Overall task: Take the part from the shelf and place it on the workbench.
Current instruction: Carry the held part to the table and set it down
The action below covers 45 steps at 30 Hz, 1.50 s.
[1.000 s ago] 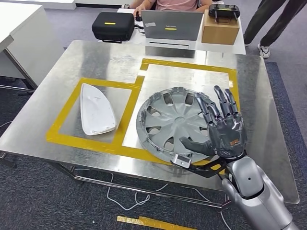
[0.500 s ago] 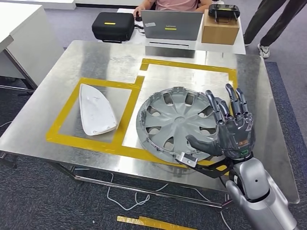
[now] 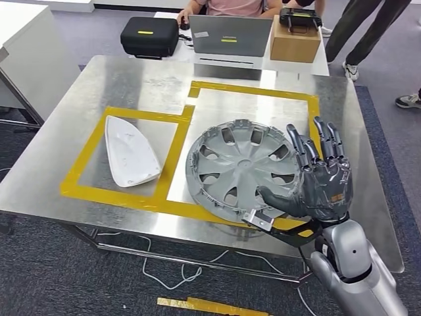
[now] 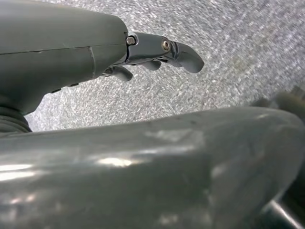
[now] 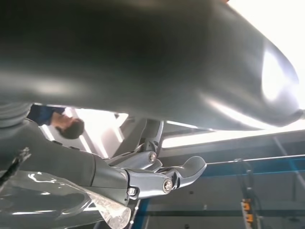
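— Grey fingers on the right hand [image 3: 322, 187], lower right of the frame: holding anything?
— No. Spread and empty, palm facing away, hovering at the right rim of the hubcap [image 3: 238, 170].
— Where does the hubcap lie?
— Flat on the steel workbench [image 3: 124, 82], centre frame, inside the larger yellow tape outline [image 3: 258, 89].
— And the left hand [image 4: 158, 50]?
— Over speckled floor, fingers loosely apart, nothing in them.
— Anything else?
— White shell part [image 3: 130, 150] left of centre; laptop [image 3: 231, 36] at the top

Dark grey robot hand [image 3: 322, 187], silver arm [image 3: 360, 276]
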Available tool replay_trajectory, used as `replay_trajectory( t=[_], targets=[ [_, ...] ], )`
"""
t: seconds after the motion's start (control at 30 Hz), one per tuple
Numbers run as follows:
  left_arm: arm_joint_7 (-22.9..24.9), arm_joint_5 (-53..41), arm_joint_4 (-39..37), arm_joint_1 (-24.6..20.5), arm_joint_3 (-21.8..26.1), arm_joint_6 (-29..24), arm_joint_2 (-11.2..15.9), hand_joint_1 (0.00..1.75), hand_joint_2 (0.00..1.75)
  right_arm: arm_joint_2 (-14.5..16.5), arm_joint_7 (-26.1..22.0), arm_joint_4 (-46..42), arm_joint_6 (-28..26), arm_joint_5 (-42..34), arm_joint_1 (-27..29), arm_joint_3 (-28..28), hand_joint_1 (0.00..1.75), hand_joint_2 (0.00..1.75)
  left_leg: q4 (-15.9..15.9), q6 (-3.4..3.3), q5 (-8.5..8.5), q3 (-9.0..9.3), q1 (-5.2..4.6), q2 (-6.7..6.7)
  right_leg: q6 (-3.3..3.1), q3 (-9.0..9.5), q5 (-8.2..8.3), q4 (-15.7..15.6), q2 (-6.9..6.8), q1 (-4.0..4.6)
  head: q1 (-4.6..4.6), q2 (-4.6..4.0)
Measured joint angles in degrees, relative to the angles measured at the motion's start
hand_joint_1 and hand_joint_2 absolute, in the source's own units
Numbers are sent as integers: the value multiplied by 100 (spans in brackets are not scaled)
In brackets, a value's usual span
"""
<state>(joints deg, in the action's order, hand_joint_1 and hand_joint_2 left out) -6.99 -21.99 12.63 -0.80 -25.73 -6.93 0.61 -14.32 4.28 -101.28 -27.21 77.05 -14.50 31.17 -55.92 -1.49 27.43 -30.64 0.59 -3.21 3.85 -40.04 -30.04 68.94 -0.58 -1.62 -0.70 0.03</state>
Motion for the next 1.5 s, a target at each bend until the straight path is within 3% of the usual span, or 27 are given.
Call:
replay_trajectory(
  t=[0.07,0.13,0.2,0.27,0.3,0.37,0.4,0.43,0.47,0.5,0.57,0.6,0.63,0.73,0.77,1.07,1.5],
  targets=[
    [0,0,-1,0,1,-5,-4,0,0,2,0,-13,5,-1,-10,-7,0,0,-53,79,59,22,-4,-66,9,404,272,-746,-215,9,-9,-1],
    [0,0,-3,-2,3,-12,5,0,0,6,1,-31,11,-7,-15,-10,0,0,-107,149,108,29,-38,-133,-73,592,309,-1077,-336,39,0,-1],
    [0,1,-4,-8,4,-21,9,0,0,9,2,-42,17,-13,-5,-16,0,0,-119,187,134,42,-45,-216,-193,583,294,-1063,-225,55,23,0],
    [0,2,-5,-13,4,-32,6,0,0,10,2,-55,20,-15,-4,-27,0,0,-256,233,275,6,-14,-104,-268,576,301,-1060,-113,51,38,1],
    [0,3,-5,-14,4,-38,4,0,0,14,2,-63,22,-15,-8,-32,0,0,-481,253,427,-86,0,16,-301,579,305,-1063,-57,46,47,1],
    [0,7,-10,-10,4,-50,3,0,0,22,2,-72,25,-16,-8,-33,0,0,-1248,261,808,-441,7,231,-337,579,304,-1064,59,55,62,0],
    [0,11,-11,-5,4,-54,3,0,0,24,2,-72,28,-16,-1,-33,0,0,-1611,251,932,-626,2,263,-345,579,303,-1063,124,65,64,-1],
    [0,14,-13,-1,4,-57,3,0,0,24,2,-72,30,-16,7,-32,0,0,-1823,233,953,-746,-4,276,-349,581,303,-1063,190,77,65,-1],
    [0,16,-13,1,4,-60,3,0,0,25,2,-72,32,-16,12,-32,0,0,-1806,200,845,-765,-14,284,-352,587,304,-1063,245,91,66,-1],
    [1,19,-13,-3,4,-63,3,0,0,27,2,-73,32,-17,14,-32,0,0,-1568,153,636,-682,-27,296,-354,598,304,-1063,296,105,67,-1],
    [13,17,-14,-17,4,-81,11,0,0,32,-3,-75,32,-15,11,-33,0,0,-817,31,197,-378,-67,350,-354,619,301,-1060,367,135,64,-1],
    [30,11,-15,-26,4,-100,16,0,0,33,-9,-76,32,-7,9,-33,0,0,-514,-11,86,-257,-83,378,-346,615,301,-1055,399,144,65,0],
    [53,0,-16,-32,4,-128,20,0,0,33,-17,-76,32,5,7,-33,0,0,-332,-12,43,-193,-88,401,-341,600,297,-1045,415,153,60,0],
    [141,-33,-18,-37,4,-206,24,0,0,33,-56,-69,33,77,5,-25,0,0,-219,117,49,-179,-87,419,-350,560,298,-1033,417,149,56,0],
    [163,-36,-19,-37,4,-221,30,0,0,33,-72,-62,33,104,0,-15,0,0,-221,127,48,-182,-93,422,-349,563,304,-1042,412,142,58,0],
    [281,-78,-20,-50,4,-307,54,0,0,31,-98,68,68,144,-67,113,0,0,-226,54,22,-198,-110,433,-271,589,356,-1118,395,122,57,0],
    [376,-142,-20,-55,4,-354,75,0,0,31,-63,271,200,262,-182,320,0,0,-226,44,17,-197,-110,433,-263,585,361,-1117,396,116,60,-1]
  ],
)
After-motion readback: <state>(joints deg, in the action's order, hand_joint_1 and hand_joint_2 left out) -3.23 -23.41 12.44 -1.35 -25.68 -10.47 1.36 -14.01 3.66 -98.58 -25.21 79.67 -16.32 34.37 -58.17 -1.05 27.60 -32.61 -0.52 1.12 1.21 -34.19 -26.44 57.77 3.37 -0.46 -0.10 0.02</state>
